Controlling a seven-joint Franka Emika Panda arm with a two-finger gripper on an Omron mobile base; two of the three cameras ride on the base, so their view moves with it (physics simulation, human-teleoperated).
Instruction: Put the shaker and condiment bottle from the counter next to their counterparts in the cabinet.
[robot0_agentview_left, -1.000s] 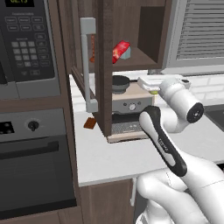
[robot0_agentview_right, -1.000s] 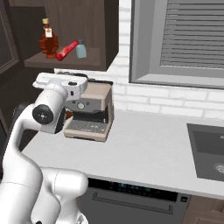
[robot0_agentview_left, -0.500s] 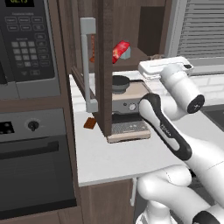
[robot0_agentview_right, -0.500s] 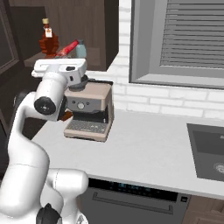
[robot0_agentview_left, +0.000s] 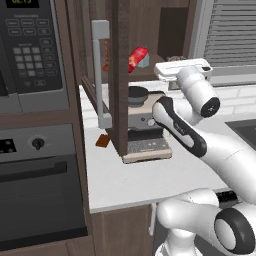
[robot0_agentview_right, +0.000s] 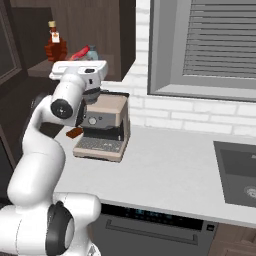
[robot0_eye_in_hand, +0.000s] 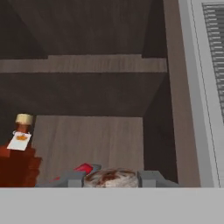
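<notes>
**A:** What is the gripper (robot0_eye_in_hand: 111, 180) carrying?

**B:** Its jaws are held well apart, pinching a small round thing with a mottled brown top. I take that to be the little yellow cylinder shaker (robot0_eye_in_hand: 112, 175), though its body is hidden below the fingertips. It hangs at the mouth of the dark brown wood wall cabinet, facing the lower shelf (robot0_eye_in_hand: 96, 140).

**A:** And the bright red condiment bottle (robot0_agentview_left: 137, 58)?

**B:** In the cabinet, just ahead of the gripper and a little to its left. It lies tilted rather than upright, close against the small pale blue-grey shaker (robot0_agentview_left: 144, 60).

**A:** So that is the worry.

**B:** The main one. If the gripper pushes straight in, it may nudge that leaning bottle, which could roll forward and off the shelf.

**A:** Anything further left?

**B:** The orange-red bottle with a pale cap (robot0_eye_in_hand: 17, 157) stands there, broad in the body and narrow at the neck. A sideways sweep could topple it.

**A:** And letting go?

**B:** If it releases too near the shelf's front edge, the shaker may tip out and fall onto the beige espresso machine (robot0_agentview_right: 102, 125) or the white tabletop (robot0_agentview_right: 170, 165) beneath the gripper.
</notes>
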